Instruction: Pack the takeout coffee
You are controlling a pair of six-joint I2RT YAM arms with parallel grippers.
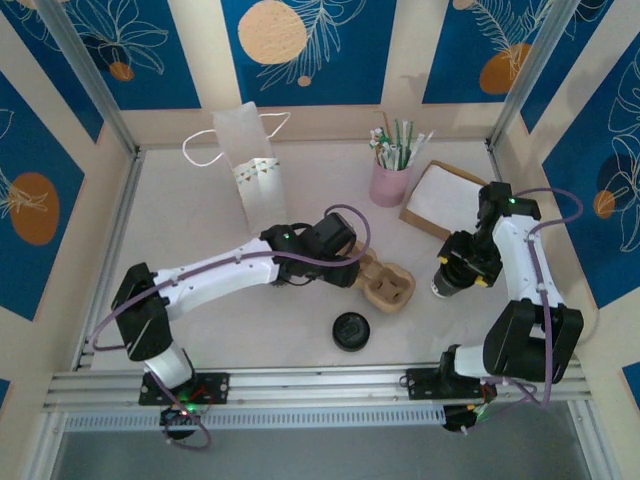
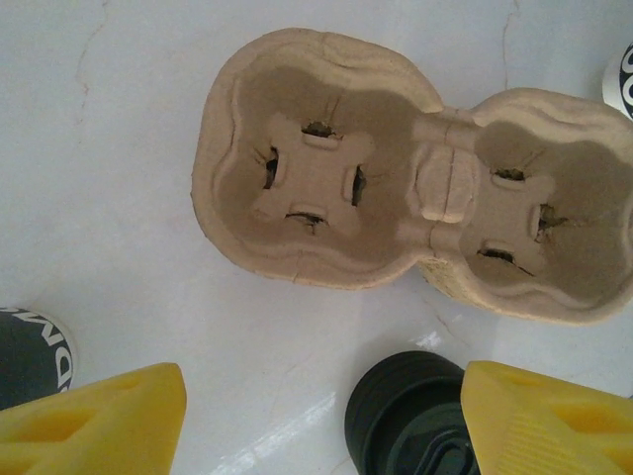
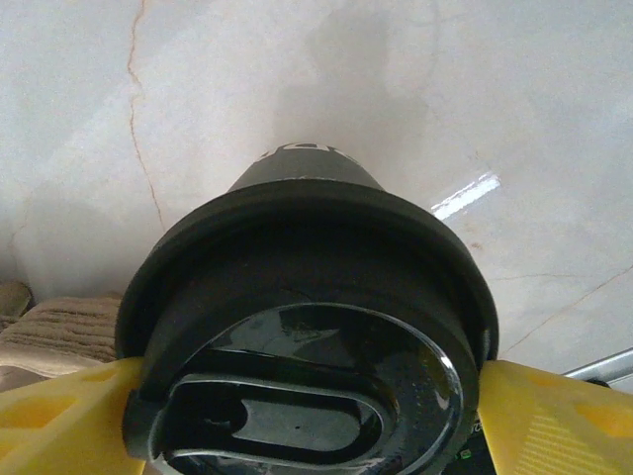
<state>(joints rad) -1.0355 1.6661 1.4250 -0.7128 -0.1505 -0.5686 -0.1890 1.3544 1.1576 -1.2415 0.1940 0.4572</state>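
Overhead view: a pale table (image 1: 200, 230) inside blue-patterned walls. The left arm (image 1: 215, 275) runs from its base at lower left diagonally up to frame centre, elbow low and forearm nearly level. The right arm (image 1: 525, 260) rises at lower right, folds sharply at the elbow and turns back toward centre, wrist pointing down.

This view also gives the surroundings: a white paper bag (image 1: 255, 170) upright at upper centre-left, a flat brown box (image 1: 440, 200) with a white sheet at upper right, and a pink cup of straws (image 1: 390, 180) just left of that box.

The pulp cup carrier (image 1: 390, 288) lies at centre. The left wrist view resolves it (image 2: 396, 168) as two sockets, both vacant.

The takeout coffee (image 1: 447, 285) stands upright right of centre, near the carrier but apart from it, under the right gripper (image 1: 458, 268). The right wrist view looks down on its black sip lid (image 3: 307, 297), with the cup tapering below toward the table. The right gripper (image 3: 307, 396) has a yellow finger (image 3: 59, 406) close against each side of the lid; actual grip cannot be told.

A loose black lid (image 1: 352, 330) lies lower centre. In the left wrist view it (image 2: 406, 421) sits at the bottom edge. The left gripper (image 2: 321, 396) is spread wide and holds nothing.
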